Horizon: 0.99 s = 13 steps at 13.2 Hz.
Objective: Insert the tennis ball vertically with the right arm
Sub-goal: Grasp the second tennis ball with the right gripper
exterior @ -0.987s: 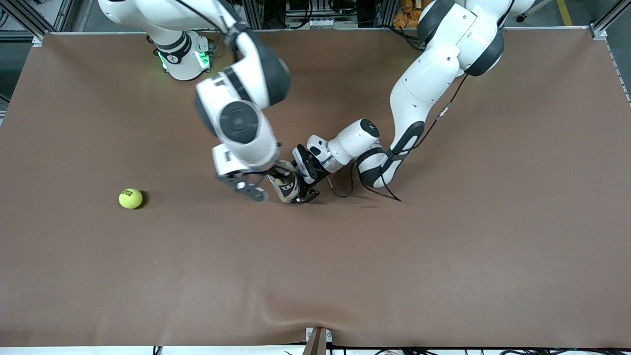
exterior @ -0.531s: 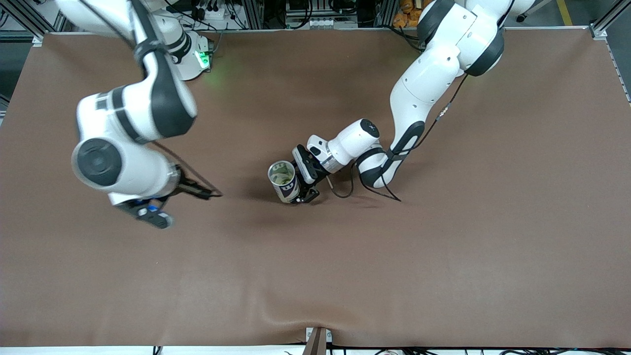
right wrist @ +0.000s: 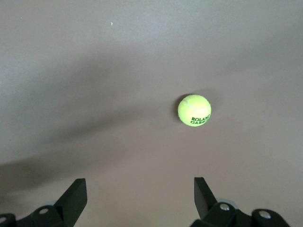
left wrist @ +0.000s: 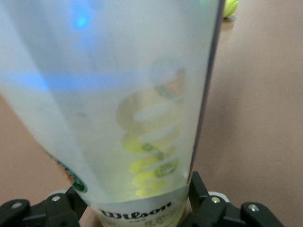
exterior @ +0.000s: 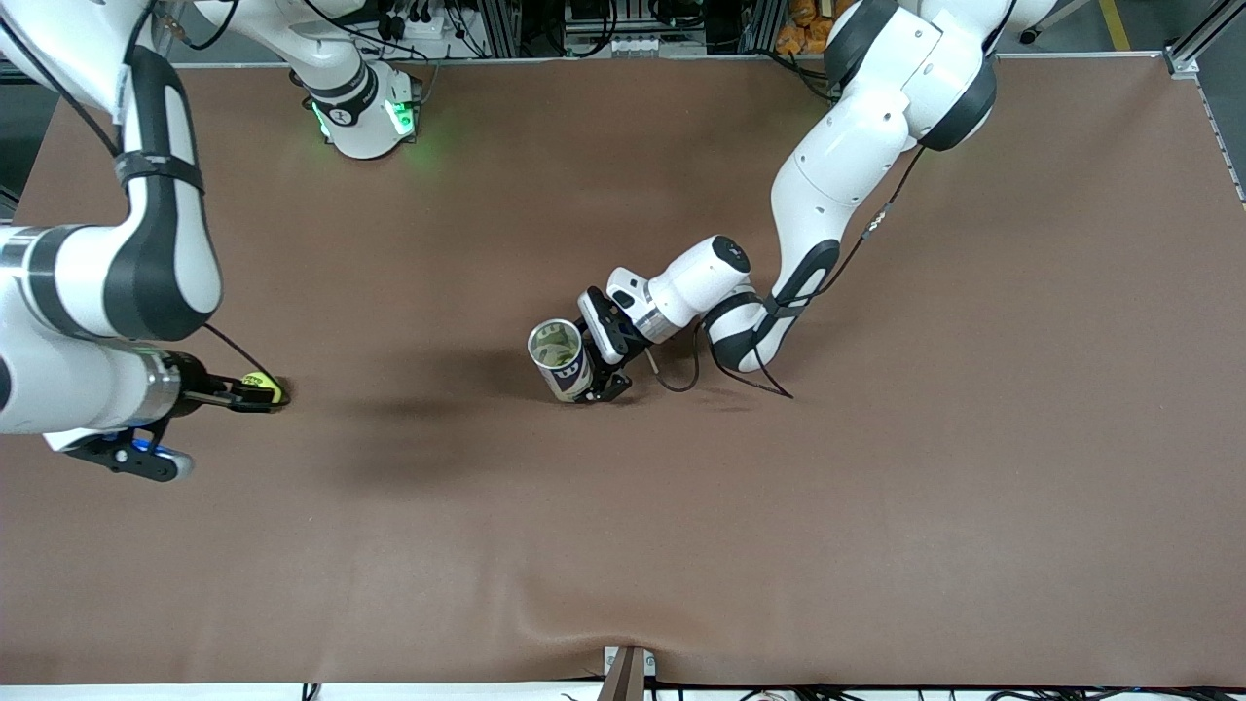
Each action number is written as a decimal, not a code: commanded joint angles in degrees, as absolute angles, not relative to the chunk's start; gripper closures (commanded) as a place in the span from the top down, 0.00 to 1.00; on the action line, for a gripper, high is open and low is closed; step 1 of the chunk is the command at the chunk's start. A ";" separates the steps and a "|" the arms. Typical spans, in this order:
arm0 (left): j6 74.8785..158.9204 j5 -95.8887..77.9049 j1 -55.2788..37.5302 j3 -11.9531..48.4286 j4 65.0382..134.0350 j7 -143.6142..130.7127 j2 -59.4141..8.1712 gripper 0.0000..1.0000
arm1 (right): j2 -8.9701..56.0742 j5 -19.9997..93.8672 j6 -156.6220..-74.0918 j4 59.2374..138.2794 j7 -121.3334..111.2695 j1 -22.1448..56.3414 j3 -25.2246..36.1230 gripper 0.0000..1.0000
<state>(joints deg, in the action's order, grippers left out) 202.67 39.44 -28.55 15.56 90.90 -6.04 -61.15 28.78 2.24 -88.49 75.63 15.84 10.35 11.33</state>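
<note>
Right gripper (right wrist: pixel 139 201) spread, hanging over the tennis ball (right wrist: pixel 194 110) — left gripper (exterior: pixel 605 362) pinches the upright Wilson ball can (exterior: pixel 562 358) mid-table.

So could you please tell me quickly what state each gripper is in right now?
Left gripper: shut on the can, upright on the table.
Right gripper: open, holding nothing, over the table near the ball.

I see a bright yellow-green tennis ball (right wrist: pixel 194 110) with dark letters on it. The table (exterior: pixel 876 506) is plain brown. The can (exterior: pixel 562 359) is see-through with a yellow swirl and a white band. Both arms are white with black parts, and their grippers are black.
</note>
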 commanded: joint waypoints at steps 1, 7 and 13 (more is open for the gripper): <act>203.55 40.61 -28.39 15.64 90.00 -6.42 -61.52 0.87 | 28.04 0.53 -88.59 74.89 14.94 9.50 10.28 1.00; 203.55 40.43 -28.39 15.64 89.91 -6.42 -61.52 0.88 | 28.48 -2.46 -89.99 78.29 -0.15 4.84 10.20 1.00; 203.55 40.43 -28.39 15.64 89.91 -6.50 -61.52 0.88 | 29.00 -5.54 -109.65 93.93 -8.35 3.16 10.20 1.00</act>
<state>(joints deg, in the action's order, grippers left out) 202.67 39.44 -28.55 15.56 90.70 -6.04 -61.14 30.43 -4.35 -104.25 88.57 -6.55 4.14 11.25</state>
